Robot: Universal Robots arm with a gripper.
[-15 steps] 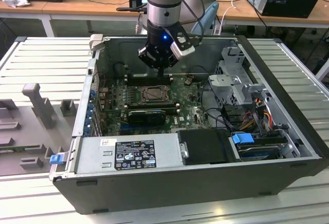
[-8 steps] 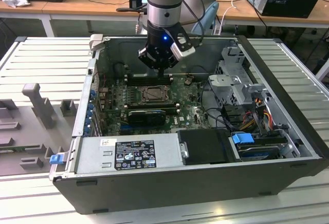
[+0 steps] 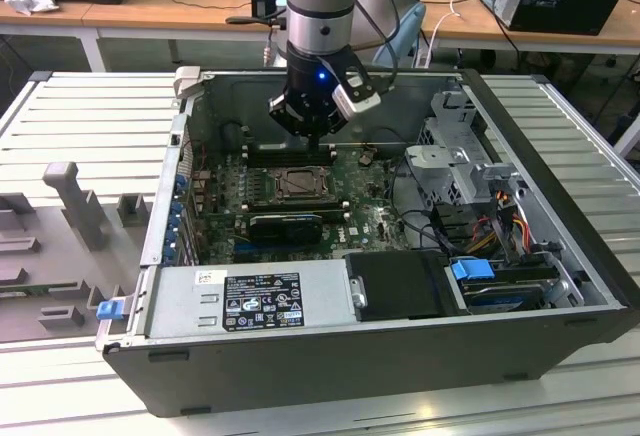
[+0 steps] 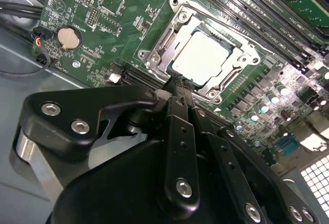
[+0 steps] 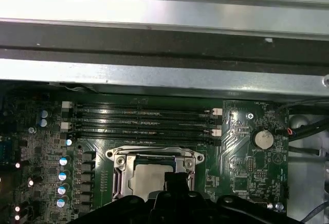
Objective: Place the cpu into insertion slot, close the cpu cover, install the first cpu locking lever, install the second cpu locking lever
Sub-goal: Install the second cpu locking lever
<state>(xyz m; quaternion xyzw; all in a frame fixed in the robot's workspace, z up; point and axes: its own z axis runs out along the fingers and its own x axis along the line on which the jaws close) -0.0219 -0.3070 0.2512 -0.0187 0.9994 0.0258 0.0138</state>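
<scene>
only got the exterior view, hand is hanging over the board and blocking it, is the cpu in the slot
observer: yes, in the second wrist view the cpu lies flat in the insertion slot, pale top up.
operator: and the cover
observer: the cpu cover is down, framing the chip, which shows through its window.
operator: where exactly is the hand
observer: the hand has its tip at the slot's edge, beside the chip rather than over its middle. I can't tell if it touches.

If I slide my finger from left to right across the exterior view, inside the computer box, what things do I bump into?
Blue latch → white label → cpu cover in the insertion slot → blue tab → grey case wall.
</scene>
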